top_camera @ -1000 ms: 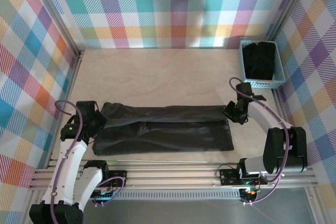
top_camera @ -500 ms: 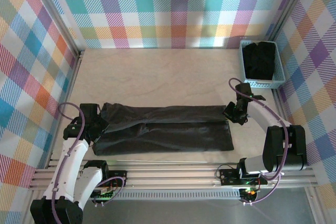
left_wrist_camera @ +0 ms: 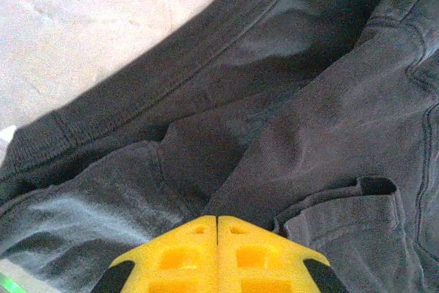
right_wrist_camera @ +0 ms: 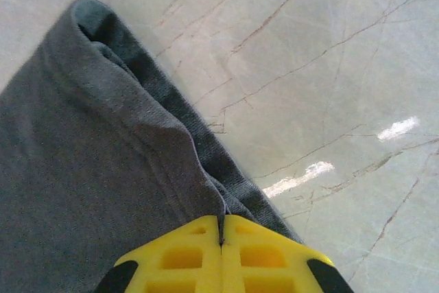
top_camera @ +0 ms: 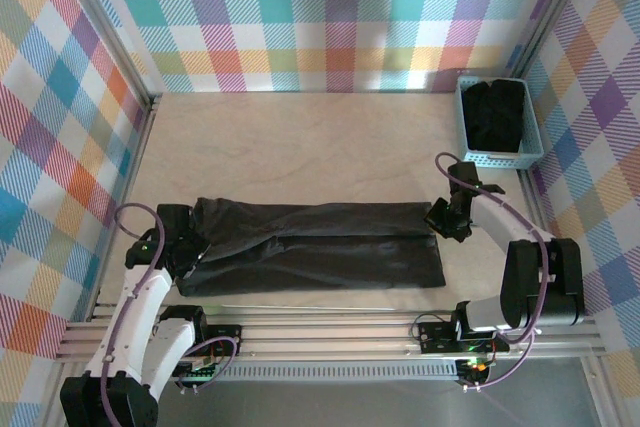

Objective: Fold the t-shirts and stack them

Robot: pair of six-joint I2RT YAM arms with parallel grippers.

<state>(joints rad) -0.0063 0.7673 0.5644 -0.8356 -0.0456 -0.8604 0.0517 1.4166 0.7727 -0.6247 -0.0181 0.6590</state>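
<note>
Pastel plaid walls (top_camera: 330,17) close in a pale, marble-veined table (top_camera: 300,137), where a pair of dark charcoal trousers lies stretched out as a long, wrinkled band, folded lengthwise, across the near half of the surface and parallel to the front rail. At its left end, the left gripper (top_camera: 185,247) sits over the bunched cloth. Seen from the left wrist, the left gripper's (left_wrist_camera: 217,228) yellow fingers (left_wrist_camera: 178,255) are pressed together with no gap, their tips over folds near a pocket of the trousers. Whether any cloth is caught between them cannot be told. At the band's far right corner, the right gripper (top_camera: 445,219) rests on the edge of the fabric. The right wrist camera shows the right gripper (right_wrist_camera: 222,228) closed too, the trousers' rolled hem running straight into the seam between the fingertips (right_wrist_camera: 182,255), pinched there, with bare table beside it. In the far right corner, well apart from the trousers, a light blue mesh basket (top_camera: 465,122) holds a heap of dark fabric (top_camera: 497,117).
</note>
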